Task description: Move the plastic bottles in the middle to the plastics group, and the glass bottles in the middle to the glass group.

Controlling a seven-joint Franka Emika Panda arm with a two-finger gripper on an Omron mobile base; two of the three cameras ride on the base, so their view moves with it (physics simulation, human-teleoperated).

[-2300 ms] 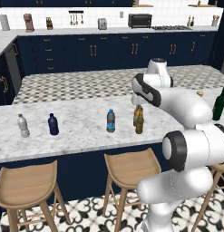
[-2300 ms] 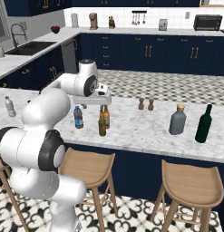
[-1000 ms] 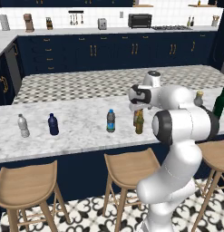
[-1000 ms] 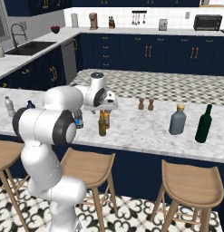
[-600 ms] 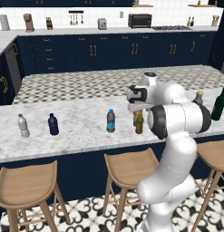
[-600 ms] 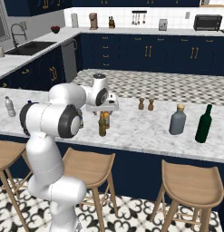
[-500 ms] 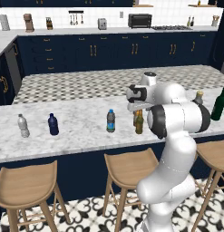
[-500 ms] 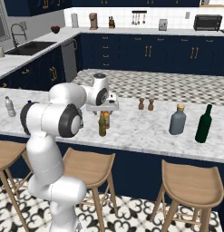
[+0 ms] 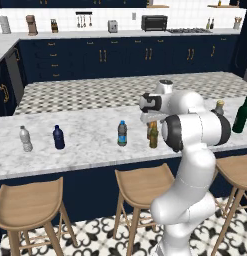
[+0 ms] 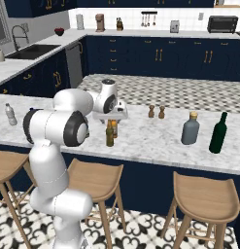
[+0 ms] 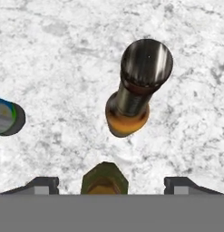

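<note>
Two slim amber-brown glass bottles stand close together in the middle of the marble counter, one [image 9: 153,136] [image 10: 110,134] nearer the front edge, the other [image 10: 114,128] [image 11: 137,87] just behind it. My gripper [image 9: 150,120] [image 10: 111,119] [image 11: 112,183] hangs over them, pointing down. It is open, with the top of the near bottle [image 11: 104,179] between the two fingertips [image 11: 43,183] and a gap on either side. The blue-capped plastic bottle [image 9: 122,133] [image 11: 7,117] stands to their left. The pale bottle [image 9: 26,138] [image 10: 10,114] and navy bottle [image 9: 58,137] are far left. The grey-blue bottle [image 9: 219,107] [image 10: 190,129] and green wine bottle [image 9: 241,115] [image 10: 218,133] stand far right.
Two small brown shakers [image 10: 151,111] [image 10: 162,113] stand on the counter behind the amber bottles, toward the glass group. Wooden stools [image 9: 140,187] [image 10: 204,199] line the counter's front edge. Bare marble [image 10: 150,136] lies between the middle bottles and the grey-blue bottle.
Since two seconds ago the arm has swung forward and brought the hand down over the amber bottles. Over the last half second it has barely moved. The bottles stand where they were.
</note>
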